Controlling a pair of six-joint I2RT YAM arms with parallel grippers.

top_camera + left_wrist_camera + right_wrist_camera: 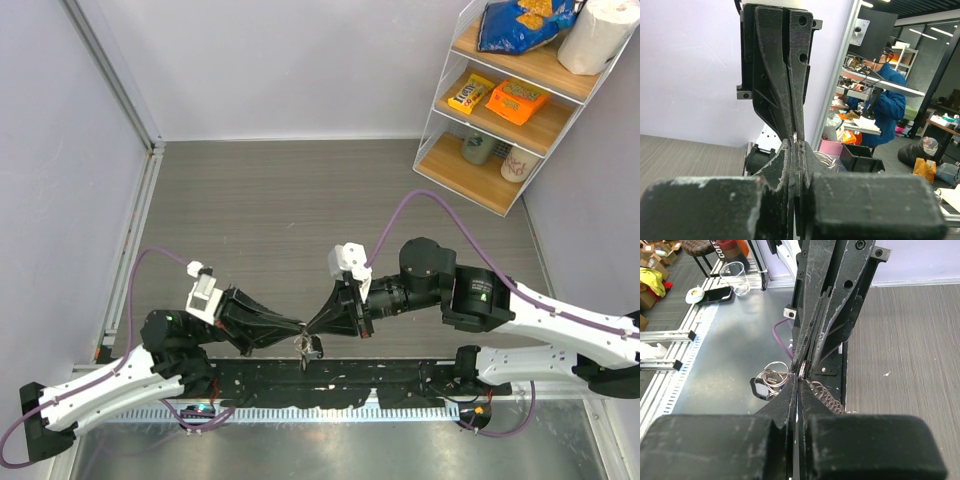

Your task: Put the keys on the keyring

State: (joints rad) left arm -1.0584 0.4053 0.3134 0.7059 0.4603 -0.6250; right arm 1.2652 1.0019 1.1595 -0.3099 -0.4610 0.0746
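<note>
From above, the two arms reach in over the grey table (280, 200) and meet nose to nose. The left gripper (298, 328) has its jaws pressed together, and the right gripper (320, 322) sits tip to tip against the left gripper with its jaws together too. Directly below the left gripper's tip hangs the keyring (308, 346), a small silvery tangle held clear of the table. A wire shelf (500, 110) with snack packs stands well beyond the left gripper, in the far corner.

From the left wrist, the left gripper's dark, scuffed jaws run up the middle of the view with no gap between them. The right gripper's jaws come down to meet them, just as tightly together. Only a thin bright sliver of metal (796, 136) shows where the tips touch.

From the right wrist the metal is plainer. Thin pale wire loops (774, 376) bunch just beside the left gripper's tip, with a small dark piece (760, 388) hanging among them; key head or tag, I cannot tell. On the other side of the left gripper's tip trails a silvery coiled strip (826, 399). The left jaws look clamped on the keyring; whether the right jaws pinch any of it I cannot tell
</note>
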